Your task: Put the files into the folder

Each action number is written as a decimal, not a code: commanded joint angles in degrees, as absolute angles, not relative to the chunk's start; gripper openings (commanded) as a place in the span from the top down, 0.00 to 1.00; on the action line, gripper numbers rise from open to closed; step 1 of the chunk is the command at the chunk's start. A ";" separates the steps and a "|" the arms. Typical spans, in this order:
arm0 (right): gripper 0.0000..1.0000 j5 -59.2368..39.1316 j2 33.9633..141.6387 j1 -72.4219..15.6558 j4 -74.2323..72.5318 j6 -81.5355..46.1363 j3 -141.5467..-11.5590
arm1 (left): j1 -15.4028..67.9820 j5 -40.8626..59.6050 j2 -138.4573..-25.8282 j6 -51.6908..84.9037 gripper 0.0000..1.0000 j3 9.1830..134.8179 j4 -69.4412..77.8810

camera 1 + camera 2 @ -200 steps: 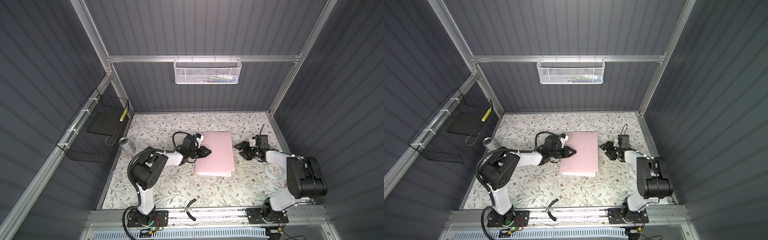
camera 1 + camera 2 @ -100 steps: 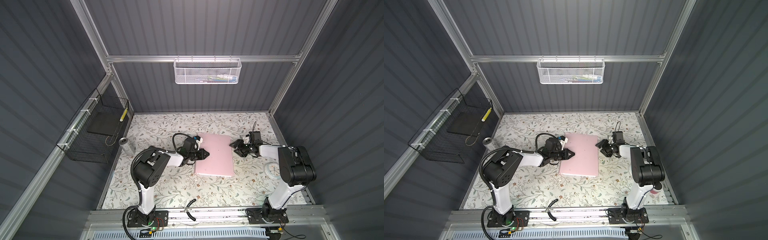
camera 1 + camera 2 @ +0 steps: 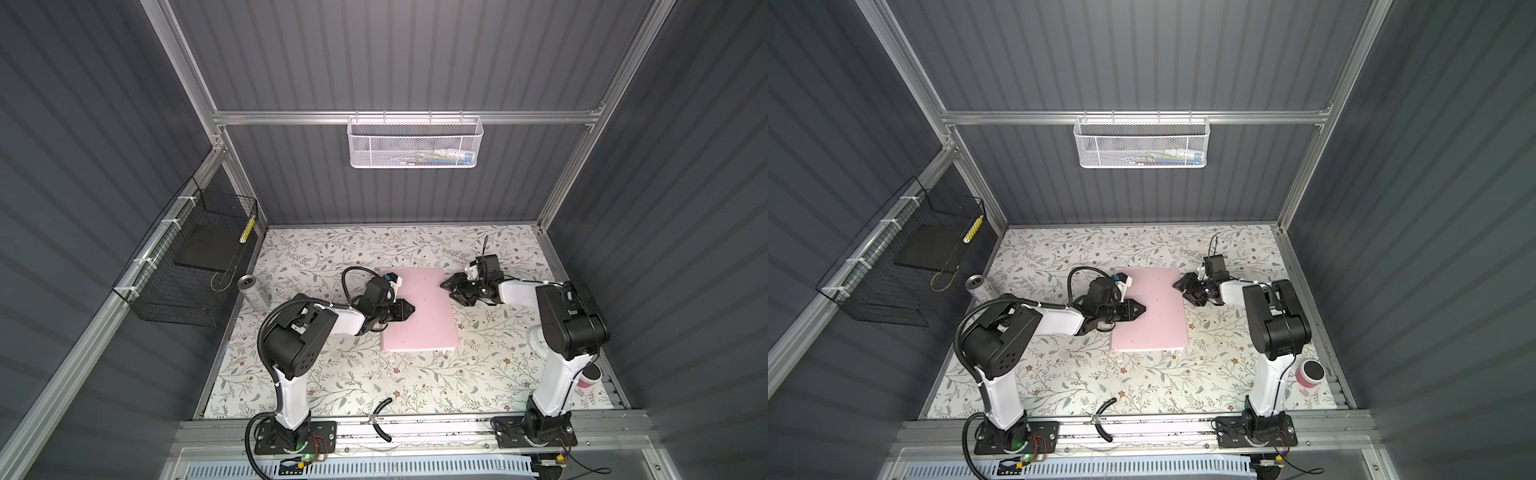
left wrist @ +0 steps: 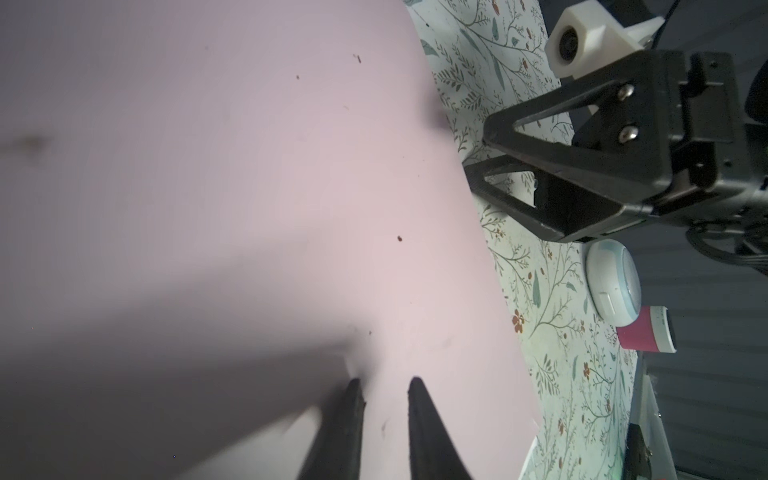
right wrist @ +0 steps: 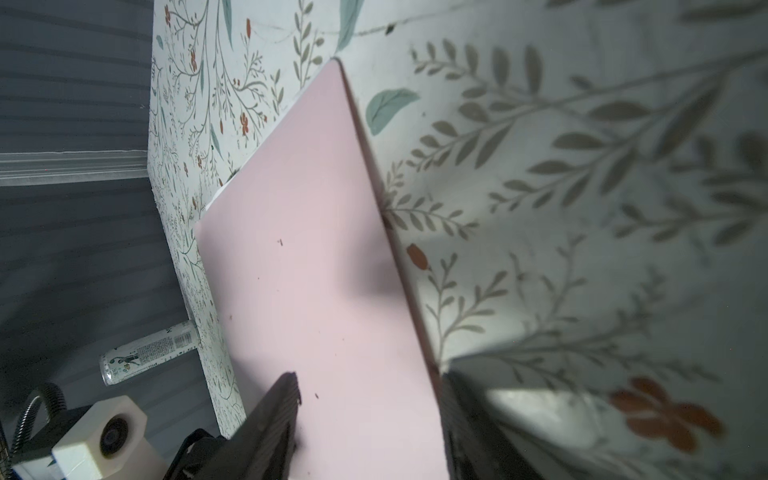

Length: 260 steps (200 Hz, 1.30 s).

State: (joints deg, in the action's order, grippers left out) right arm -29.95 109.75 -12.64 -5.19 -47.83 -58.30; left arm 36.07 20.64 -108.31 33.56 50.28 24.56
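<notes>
Both parted at folder (image 3: 424, 332): left tool (image 3: 411, 310), right tool (image 3: 447, 290)

So the right gripper (image 3: 447, 289) has scooted in from the side, up to the far corner of the folder (image 3: 428, 324). Cover's sunk flatter too.

Smooth, matt pink folder (image 3: 424, 320)

From high up front both top views stare down on the whole floral-patterned table (image 3: 332, 374), while each wrist camera sits close over the shared pale pink rectangular folder (image 4: 249, 166), facing the other's white plastic camera housing (image 4: 582, 45) at upper right, or lower left, of frame!
</notes>
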 commanded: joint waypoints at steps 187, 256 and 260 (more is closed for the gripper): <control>0.10 -0.57 75.28 -10.90 13.06 -27.11 -51.69 | 36.30 -44.20 -75.91 2.50 0.00 31.68 32.12; 0.02 6.99 64.53 -16.78 -12.38 -14.65 -33.02 | 24.45 -47.39 -93.40 -13.59 0.00 28.30 62.43; 0.01 7.76 64.43 -16.74 -12.33 -14.59 -32.97 | 23.96 -46.72 -93.59 -13.39 0.00 28.43 62.59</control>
State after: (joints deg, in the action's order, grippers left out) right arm 2.26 66.83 -15.66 -1.15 -21.34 -36.45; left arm 26.76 -47.20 -93.49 -9.78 26.74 52.14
